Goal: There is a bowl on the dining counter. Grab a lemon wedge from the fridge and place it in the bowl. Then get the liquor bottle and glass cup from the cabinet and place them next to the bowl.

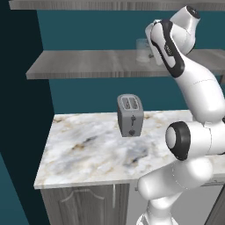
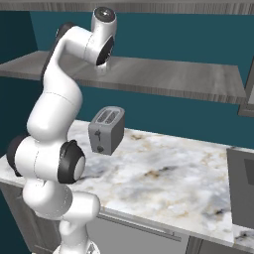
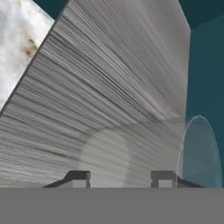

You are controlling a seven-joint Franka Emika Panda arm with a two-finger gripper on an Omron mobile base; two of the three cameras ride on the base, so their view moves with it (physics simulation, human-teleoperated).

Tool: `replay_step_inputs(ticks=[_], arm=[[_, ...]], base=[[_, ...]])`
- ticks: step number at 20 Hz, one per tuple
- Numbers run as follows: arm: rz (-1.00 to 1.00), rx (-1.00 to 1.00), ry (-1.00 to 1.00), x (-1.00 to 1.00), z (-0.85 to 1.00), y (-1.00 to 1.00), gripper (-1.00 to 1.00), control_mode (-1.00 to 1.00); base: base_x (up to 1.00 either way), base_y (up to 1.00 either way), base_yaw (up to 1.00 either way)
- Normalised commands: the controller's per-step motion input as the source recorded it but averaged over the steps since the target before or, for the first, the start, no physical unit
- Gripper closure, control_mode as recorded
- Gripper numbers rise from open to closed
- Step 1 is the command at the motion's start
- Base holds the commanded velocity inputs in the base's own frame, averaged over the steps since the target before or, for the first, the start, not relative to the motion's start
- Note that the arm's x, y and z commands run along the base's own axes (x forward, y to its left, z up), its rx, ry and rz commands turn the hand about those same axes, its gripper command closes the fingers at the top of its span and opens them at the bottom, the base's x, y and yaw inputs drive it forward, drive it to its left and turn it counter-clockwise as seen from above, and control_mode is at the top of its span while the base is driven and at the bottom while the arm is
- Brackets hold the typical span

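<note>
Glass cup (image 1: 143, 50) on shelf (image 1: 88, 63), fingers (image 3: 78, 178) beside it

A grey wood-grain shelf (image 1: 88, 63) runs along the teal wall, carrying a clear glass cup (image 1: 143, 50) that stands upright right at the pincer (image 3: 120, 177). Below the pincer, a marble counter (image 1: 88, 154) carries a silver two-slot toaster (image 1: 129, 115), upright near the back wall.

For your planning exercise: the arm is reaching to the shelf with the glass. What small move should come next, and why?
Probably line the tool up with the clear glass cup before closing, so that the cup lies between the fingers. The cup stands on the grey wooden shelf, and the hand view shows its transparent wall reaching out past the dark fingertips, which stand partly apart.
</note>
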Motion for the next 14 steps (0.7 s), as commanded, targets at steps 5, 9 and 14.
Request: replay_step_inputs(ticks=[5,9,14], arm=[[0.00,0.00,0.00,0.00,-0.07,0.00,1.00,-1.00],[0.00,0.00,0.00,-0.06,-0.06,0.00,1.00,-1.00],[0.00,0.00,0.09,-0.02,-0.15,0.08,1.00,-1.00]], base=[[0.00,0.00,0.00],[0.00,0.00,0.00],[0.00,0.00,0.00]])
